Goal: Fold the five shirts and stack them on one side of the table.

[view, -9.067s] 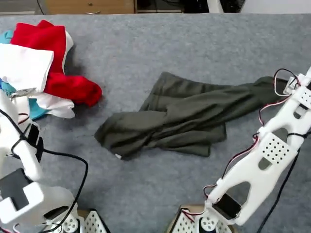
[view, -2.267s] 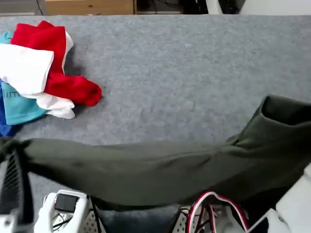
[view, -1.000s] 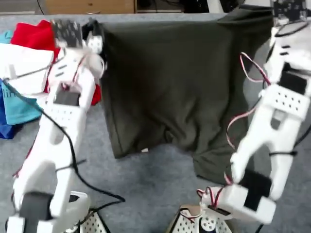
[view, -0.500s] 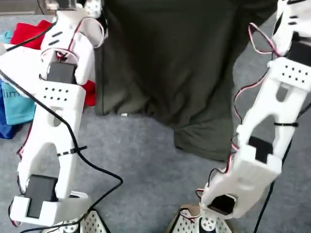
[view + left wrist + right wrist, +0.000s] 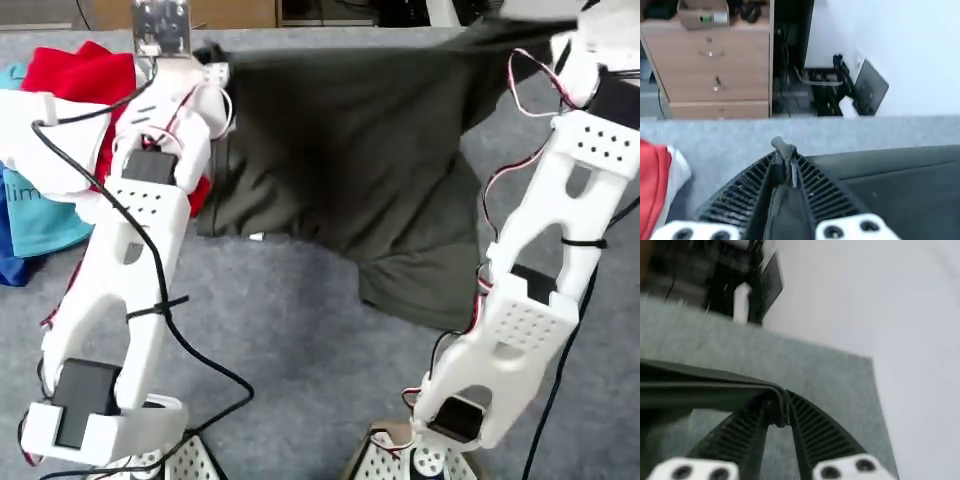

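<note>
So, your two arms have the dark green shirt [image 5: 350, 150] stretched out between them. Your left gripper [image 5: 784, 156] has its fingers pressed together on one far corner of the shirt, and a small tuft of cloth pokes up between the tips. Your right gripper [image 5: 779, 409] is pinching the opposite far corner, its fingers closed on a folded edge of the cloth.

Between those two corners the shirt's far edge runs taut and almost straight. From that edge the body of the shirt spreads back toward the arm bases and lies on the grey table [image 5: 300, 380]. The near hem is uneven: it stops short on your left arm's side, and it hangs further in a rumpled flap beside your right arm.

Just beside the corner your left gripper holds sits the pile of other shirts. The red shirt [image 5: 75, 75] lies nearest that corner, with the white shirt [image 5: 20, 140] against it and the teal shirt [image 5: 35, 215] beyond. A blue shirt [image 5: 8, 262] peeks out farthest from the green one. Your left arm crosses over part of this pile.
</note>
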Robot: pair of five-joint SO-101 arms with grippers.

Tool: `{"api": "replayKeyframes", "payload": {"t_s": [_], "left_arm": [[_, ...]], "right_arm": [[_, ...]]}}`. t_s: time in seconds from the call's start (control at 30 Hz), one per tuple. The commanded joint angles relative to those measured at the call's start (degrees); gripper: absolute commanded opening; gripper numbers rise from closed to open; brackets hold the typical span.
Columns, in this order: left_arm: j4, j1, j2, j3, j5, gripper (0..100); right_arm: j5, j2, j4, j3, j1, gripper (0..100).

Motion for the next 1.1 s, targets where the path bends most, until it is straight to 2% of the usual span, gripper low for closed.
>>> {"api": "replayKeyframes", "payload": {"t_s": [0.0, 0.27, 0.37, 0.47, 0.53, 0.63, 0.8, 0.93, 1.07], "left_arm": [[-1.1, -1.3, 0.2, 1.3, 0.7, 2], [-0.5, -1.4, -0.2, 4.7, 0.7, 2], [8.3, -1.9, -2.5, 3.1, 0.7, 2], [20.4, -1.8, -7.7, 2.9, -0.7, 2], [23.8, -1.8, -10.9, 4.2, -3.3, 2], [22.7, -1.9, -14.1, 9.0, -4.5, 2], [11.4, -1.8, -13.6, 19.3, -4.1, 2], [4.5, -2.1, -9.5, 20.5, -4.0, 2], [2.0, -3.4, 0.0, 12.6, -2.8, 2]], "right_arm": [[7.0, -0.4, 11.3, -4.9, -1.0, 0.2], [21.1, -0.6, 31.8, -12.4, -1.3, 0.2], [23.1, -0.7, 38.0, -15.2, -0.8, 0.2], [23.6, -1.6, 37.8, -15.2, 1.5, 0.2], [24.7, -3.6, 37.8, -13.0, 2.9, 0.2], [26.6, -9.6, 37.8, -3.5, 4.1, 0.2], [29.9, -22.8, 36.5, 22.5, 3.0, 0.2], [29.0, -30.8, 25.4, 44.4, 2.9, 0.2], [29.0, -38.0, 15.5, 62.9, 2.6, 0.2]]}}
